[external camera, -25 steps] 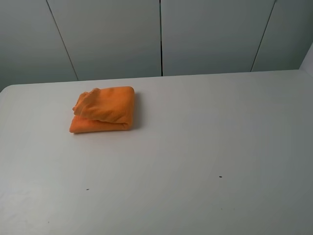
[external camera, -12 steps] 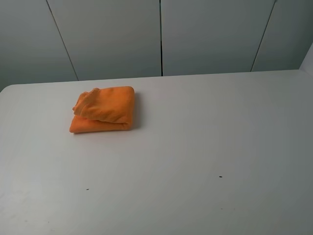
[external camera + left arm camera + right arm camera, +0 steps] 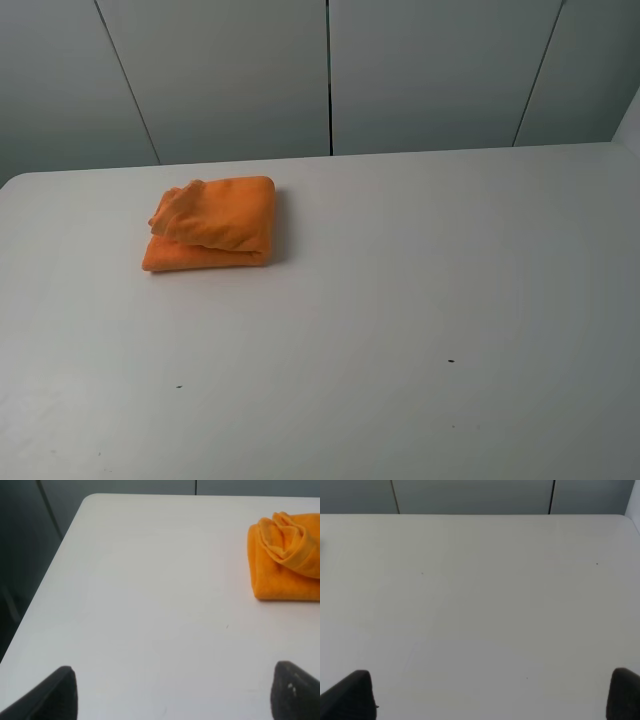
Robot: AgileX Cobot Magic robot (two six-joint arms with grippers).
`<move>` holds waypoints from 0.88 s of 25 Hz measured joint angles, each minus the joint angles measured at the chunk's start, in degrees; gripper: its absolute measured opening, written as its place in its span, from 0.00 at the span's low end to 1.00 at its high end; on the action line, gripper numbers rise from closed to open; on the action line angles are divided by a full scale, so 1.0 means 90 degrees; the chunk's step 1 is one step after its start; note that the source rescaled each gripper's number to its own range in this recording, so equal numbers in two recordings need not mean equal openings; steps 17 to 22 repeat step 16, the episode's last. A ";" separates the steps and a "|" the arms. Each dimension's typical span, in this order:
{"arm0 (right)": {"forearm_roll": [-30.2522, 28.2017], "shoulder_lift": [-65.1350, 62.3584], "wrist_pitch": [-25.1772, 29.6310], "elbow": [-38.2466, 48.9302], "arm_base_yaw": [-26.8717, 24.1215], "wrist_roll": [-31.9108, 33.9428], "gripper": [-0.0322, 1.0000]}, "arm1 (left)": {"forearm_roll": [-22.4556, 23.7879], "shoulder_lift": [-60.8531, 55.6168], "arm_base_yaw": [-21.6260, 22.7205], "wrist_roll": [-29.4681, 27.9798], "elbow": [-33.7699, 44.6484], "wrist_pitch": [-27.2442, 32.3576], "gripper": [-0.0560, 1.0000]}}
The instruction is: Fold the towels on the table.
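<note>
Nearest the robot, the left gripper (image 3: 172, 692) and right gripper (image 3: 490, 695) both hang over bare table (image 3: 420, 300) with jaws spread wide, holding nothing. Farther back on the left, the towel (image 3: 212, 224) lies bunched in a loose bundle. A tidy fold probably means first pinching its rumpled top layer and spreading it flat.

Left gripper (image 3: 172, 695) and right gripper (image 3: 490, 695) both hold jaws wide apart, apparently gripping nothing.

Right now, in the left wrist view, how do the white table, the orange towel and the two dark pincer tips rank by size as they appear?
1. Table, by far the largest.
2. Towel, partly cut off.
3. The two fingertips look alike; they sit nearest the camera, so true size is unsure.
</note>
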 joint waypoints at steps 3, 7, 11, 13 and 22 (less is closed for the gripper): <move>0.0000 0.0000 0.0000 0.0000 0.0000 0.0000 1.00 | 0.0000 0.0000 0.0000 0.0000 0.0000 0.0000 0.99; 0.0000 0.0000 0.0000 0.0000 0.0000 0.0000 1.00 | 0.0000 0.0000 0.0000 0.0000 0.0000 0.0000 0.99; 0.0000 0.0000 0.0000 0.0000 0.0000 0.0000 1.00 | 0.0000 0.0000 0.0000 0.0000 0.0000 0.0000 0.99; 0.0000 0.0000 0.0000 0.0000 0.0000 0.0000 1.00 | 0.0000 0.0000 0.0000 0.0000 0.0000 0.0000 0.99; 0.0000 0.0000 0.0000 0.0000 0.0000 0.0056 1.00 | 0.0000 0.0000 0.0000 0.0000 0.0000 0.0000 0.99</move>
